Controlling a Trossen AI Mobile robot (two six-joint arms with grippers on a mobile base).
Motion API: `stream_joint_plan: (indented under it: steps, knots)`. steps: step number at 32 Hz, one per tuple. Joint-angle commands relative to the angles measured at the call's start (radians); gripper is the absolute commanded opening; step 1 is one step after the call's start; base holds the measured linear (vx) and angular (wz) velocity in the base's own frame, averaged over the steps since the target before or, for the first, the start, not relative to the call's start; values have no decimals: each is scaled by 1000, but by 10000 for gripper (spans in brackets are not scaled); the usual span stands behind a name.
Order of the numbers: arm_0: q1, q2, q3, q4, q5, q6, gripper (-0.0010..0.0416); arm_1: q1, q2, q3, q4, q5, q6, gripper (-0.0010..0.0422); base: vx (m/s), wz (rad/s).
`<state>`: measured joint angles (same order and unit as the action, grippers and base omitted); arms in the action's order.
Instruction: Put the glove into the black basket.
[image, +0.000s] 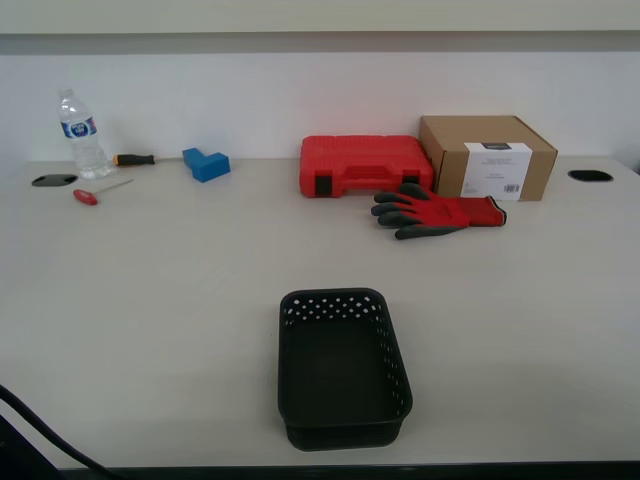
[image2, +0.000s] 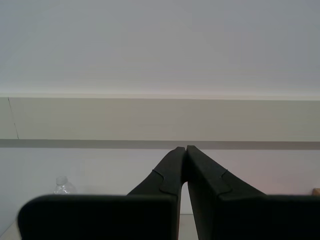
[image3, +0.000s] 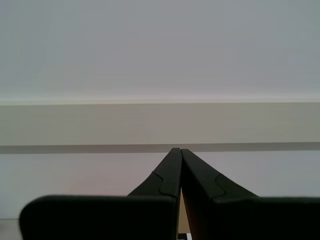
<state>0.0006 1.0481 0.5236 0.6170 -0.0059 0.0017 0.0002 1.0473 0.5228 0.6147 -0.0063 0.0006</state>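
Note:
The red glove (image: 441, 212) with dark grey fingers lies flat on the table at the back, right of centre, fingers pointing to the exterior view's left, in front of the red tool case. The black basket (image: 342, 366) with round holes stands empty near the table's front edge. My first gripper (image3: 176, 150) is shut and empty, pointing at the wall. My second gripper (image2: 183, 148) is also shut and empty, pointing at the wall. Neither gripper shows in the exterior view.
A red tool case (image: 364, 165) and a cardboard box (image: 486, 157) stand behind the glove. A water bottle (image: 80, 134), screwdrivers (image: 98, 191) and a blue block (image: 206, 163) lie at the back on the exterior view's left. Two cable holes (image: 590, 175) sit in the table.

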Motion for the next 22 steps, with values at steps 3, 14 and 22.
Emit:
stream_joint_plan:
  steps: [3, 14, 22]
  knots:
    - [0, 0, 1, 3, 0, 0, 1, 0, 0, 1, 3, -1, 0, 0, 0, 0]
    - [0, 0, 1, 3, 0, 0, 1, 0, 0, 1, 3, -1, 0, 0, 0, 0]
    - [0, 0, 1, 3, 0, 0, 1, 0, 0, 1, 3, -1, 0, 0, 0, 0]
